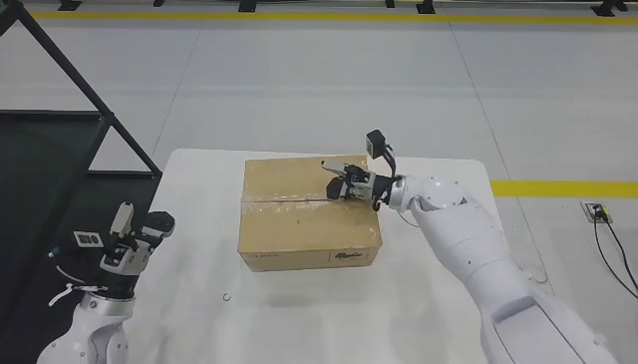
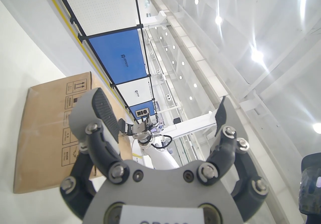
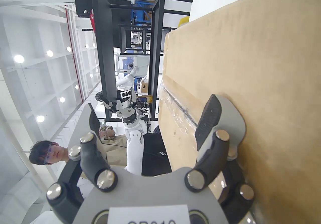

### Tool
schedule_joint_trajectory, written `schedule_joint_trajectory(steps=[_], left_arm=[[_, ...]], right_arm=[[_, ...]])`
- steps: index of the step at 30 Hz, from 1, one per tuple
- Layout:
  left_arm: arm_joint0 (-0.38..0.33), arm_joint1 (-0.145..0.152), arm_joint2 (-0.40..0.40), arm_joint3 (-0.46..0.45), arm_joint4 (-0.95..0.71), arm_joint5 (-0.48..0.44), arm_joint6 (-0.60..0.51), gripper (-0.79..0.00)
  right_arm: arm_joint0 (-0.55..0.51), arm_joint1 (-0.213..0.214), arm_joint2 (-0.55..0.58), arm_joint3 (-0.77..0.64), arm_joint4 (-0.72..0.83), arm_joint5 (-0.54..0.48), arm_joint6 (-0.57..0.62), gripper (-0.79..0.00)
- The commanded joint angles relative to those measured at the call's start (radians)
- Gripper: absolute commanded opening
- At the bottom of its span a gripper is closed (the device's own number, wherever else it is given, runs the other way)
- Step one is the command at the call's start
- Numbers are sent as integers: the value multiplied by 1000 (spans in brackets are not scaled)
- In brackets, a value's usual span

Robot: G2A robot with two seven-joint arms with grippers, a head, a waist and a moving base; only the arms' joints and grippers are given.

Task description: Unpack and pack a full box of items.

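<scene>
White table (image 1: 199, 264) holds the sealed box (image 1: 299, 219) at centre. Right gripper (image 1: 331, 181), fingers apart, is at its taped seam (image 1: 289, 201); left gripper (image 1: 142, 222) is spread wide, near-left. Stiff cardboard, likely heavy, so take the flaps.

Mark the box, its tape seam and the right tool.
box (image 1: 299, 219): top view, top face.
tape seam (image 3: 176, 104): right wrist view, taped line along the box top.
right tool (image 3: 151, 103): right wrist view, midway between its open fingertips.
</scene>
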Motion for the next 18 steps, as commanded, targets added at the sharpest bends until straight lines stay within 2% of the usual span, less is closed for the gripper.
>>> schedule_joint_trajectory(steps=[1, 4, 11, 18], left_arm=[[-2, 0, 7, 0, 4, 1, 1, 0], [-4, 1, 18, -3, 11, 2, 3, 0], [-4, 3, 34, -14, 21, 4, 5, 0], [-2, 6, 37, -17, 21, 6, 5, 0]], right_arm=[[-10, 17, 17, -12, 11, -6, 25, 0], [-30, 44, 46, -40, 24, -10, 56, 0], [-90, 109, 110, -128, 20, 0, 41, 0], [-200, 184, 211, -277, 47, 17, 86, 0]])
